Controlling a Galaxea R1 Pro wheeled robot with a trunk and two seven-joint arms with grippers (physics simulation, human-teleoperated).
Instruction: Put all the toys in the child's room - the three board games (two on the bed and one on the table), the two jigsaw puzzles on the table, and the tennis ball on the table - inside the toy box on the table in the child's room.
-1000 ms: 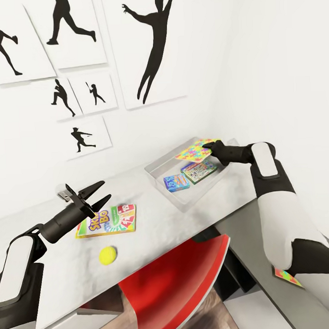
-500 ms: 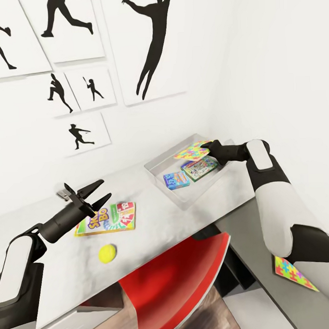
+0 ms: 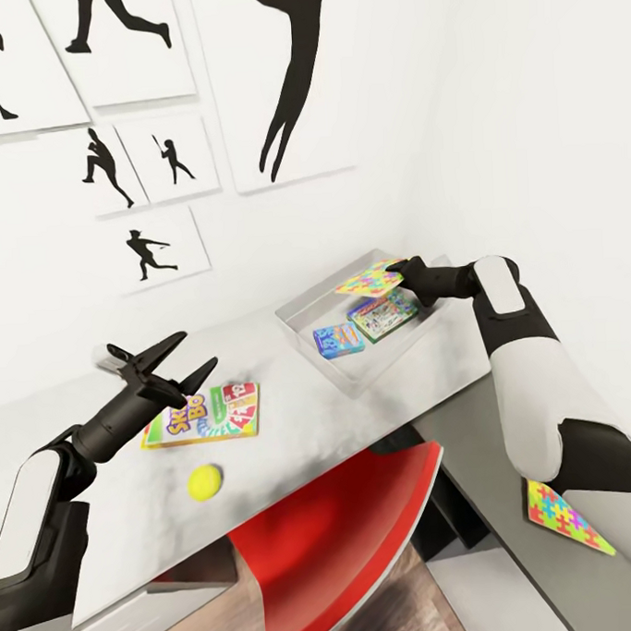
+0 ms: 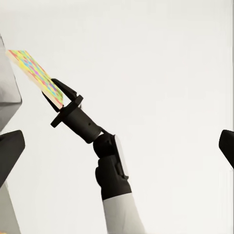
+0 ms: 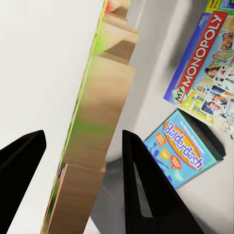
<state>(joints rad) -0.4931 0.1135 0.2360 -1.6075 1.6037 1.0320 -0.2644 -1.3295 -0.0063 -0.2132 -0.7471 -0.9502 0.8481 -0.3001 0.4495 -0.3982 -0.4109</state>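
Note:
My right gripper [image 3: 398, 271] is shut on a square jigsaw puzzle [image 3: 371, 278] with a many-coloured piece pattern, held tilted above the far end of the light grey toy box [image 3: 295, 322]. In the right wrist view the puzzle [image 5: 100, 117] stands edge-on between the fingers. Inside the box lie the blue Balderdash game [image 3: 338, 338] and a Monopoly game [image 3: 382, 314]. The Skip-Bo game [image 3: 205, 413] and the tennis ball [image 3: 205, 481] lie on the white table [image 3: 293, 418]. Just above the Skip-Bo box's far left corner hovers my left gripper [image 3: 198, 350], open and empty.
A second coloured jigsaw puzzle [image 3: 567, 517] lies on the lower dark grey cabinet [image 3: 514, 573] at the right. A red chair [image 3: 336, 536] is pushed under the table's front edge. The wall with silhouette posters [image 3: 155, 259] runs close behind the table.
The view has tilted slightly. My right gripper still holds the puzzle in about the same place over the toy box. The left gripper's wrist has turned and its fingers stand wider apart.

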